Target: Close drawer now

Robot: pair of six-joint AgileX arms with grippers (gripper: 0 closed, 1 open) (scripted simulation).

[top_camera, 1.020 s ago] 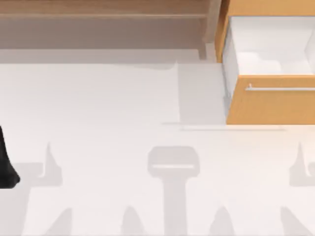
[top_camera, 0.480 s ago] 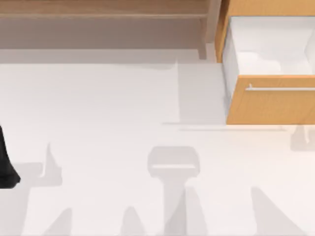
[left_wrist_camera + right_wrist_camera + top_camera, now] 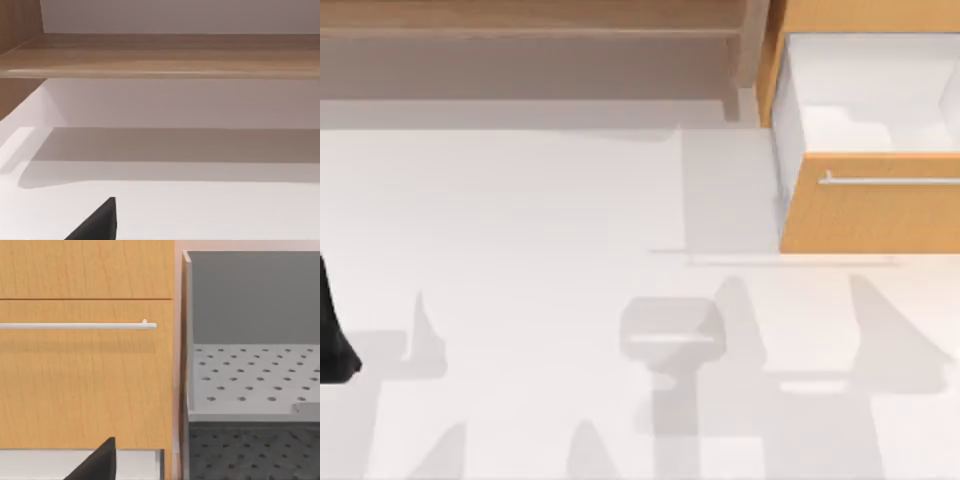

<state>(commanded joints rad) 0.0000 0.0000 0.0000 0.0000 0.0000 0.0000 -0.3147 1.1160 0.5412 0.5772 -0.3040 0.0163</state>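
Observation:
The drawer (image 3: 870, 215) stands pulled out at the table's back right, its orange-tan front toward the near edge. A thin silver handle (image 3: 890, 181) runs across that front, and the white inside (image 3: 865, 95) lies open behind it. In the right wrist view a closed upper drawer's front (image 3: 85, 385) and handle (image 3: 75, 326) face the camera a short way off. A black tip of my right gripper (image 3: 100, 462) shows low in front of them, apart from the wood. My left arm (image 3: 335, 340) is parked at the table's left edge, and the left gripper (image 3: 97, 222) shows as a black tip over bare table.
A long brown wooden shelf (image 3: 530, 30) runs along the back left, also seen ahead of the left wrist as a shelf board (image 3: 160, 55). A grey perforated rack (image 3: 250, 375) stands beside the drawer unit. Arm shadows fall on the white table (image 3: 570, 200).
The right arm's shadows on the table have shifted from the far right toward the middle, below the drawer. The drawer and the left arm have not moved.

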